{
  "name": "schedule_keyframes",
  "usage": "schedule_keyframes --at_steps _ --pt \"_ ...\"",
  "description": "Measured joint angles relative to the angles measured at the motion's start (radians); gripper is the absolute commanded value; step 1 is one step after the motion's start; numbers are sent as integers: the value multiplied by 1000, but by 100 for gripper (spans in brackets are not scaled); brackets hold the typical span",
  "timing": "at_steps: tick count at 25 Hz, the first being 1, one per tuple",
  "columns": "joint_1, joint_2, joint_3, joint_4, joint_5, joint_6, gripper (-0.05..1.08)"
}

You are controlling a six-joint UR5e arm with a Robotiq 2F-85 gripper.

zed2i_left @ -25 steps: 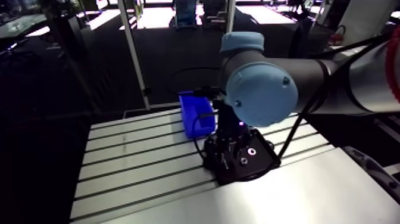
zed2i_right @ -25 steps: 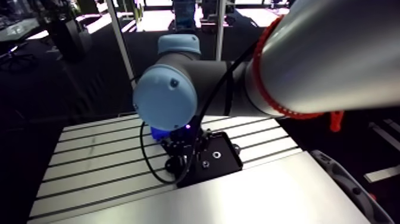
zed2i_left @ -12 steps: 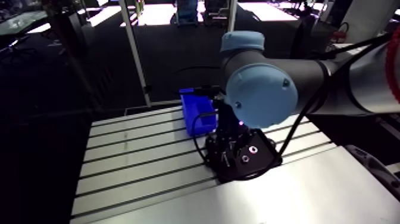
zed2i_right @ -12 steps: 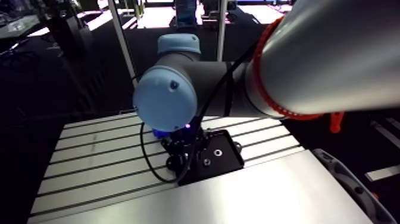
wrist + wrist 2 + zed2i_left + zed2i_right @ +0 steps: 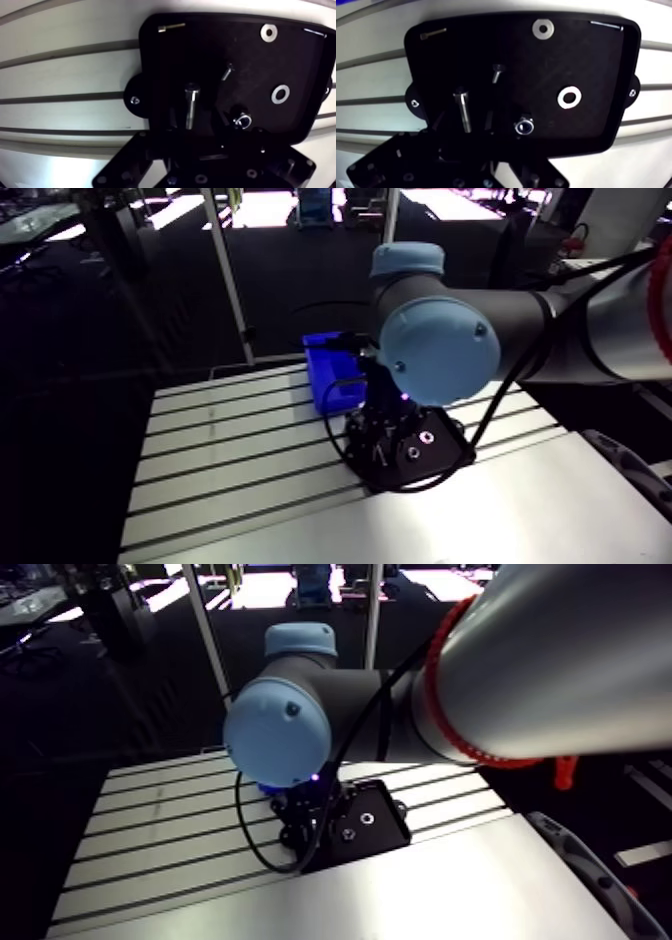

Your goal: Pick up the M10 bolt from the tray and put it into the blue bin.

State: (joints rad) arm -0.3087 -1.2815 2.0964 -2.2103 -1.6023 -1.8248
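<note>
wrist view: the robotiq two-finger gripper (image 5: 194,120) is low over the black rectangular plastic tray (image 5: 165,60), which sits flat on the slotted aluminium table (image 5: 75,75). the fingers are spread wide, one on each side of the big steel m10 bolt (image 5: 190,106). i read a dark gap between each finger and the shank, so nothing is clamped. the fingers are dark against a dark tray, so their edges are hard to make out.

the bolt lies flat on the tray floor, in the part of the tray nearest the gripper. its head points away from the gripper and its shank runs back between the fingers.

other loose parts in the tray:
- small dark screw (image 5: 227,71), ahead of the bolt and off to one side
- shiny steel nut (image 5: 243,120), just beside one finger
- white flat washer (image 5: 280,94), a little further out than the nut
- second white washer (image 5: 268,33), near the far wall
- small brass-coloured screw (image 5: 171,27), in a far corner

arm view: the wrist comes down over the tray. the blue plastic bin (image 5: 332,370) stands on the table just beyond the tray, partly hidden by the arm. the bolt is in the tray, apart from the bin.
</note>
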Motion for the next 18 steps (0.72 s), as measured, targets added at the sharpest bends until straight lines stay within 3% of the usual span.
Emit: schedule_keyframes --at_steps 10,18 --pt "1 6 3 -1 0 0 57" --pt "2 10 4 -8 -1 0 69"
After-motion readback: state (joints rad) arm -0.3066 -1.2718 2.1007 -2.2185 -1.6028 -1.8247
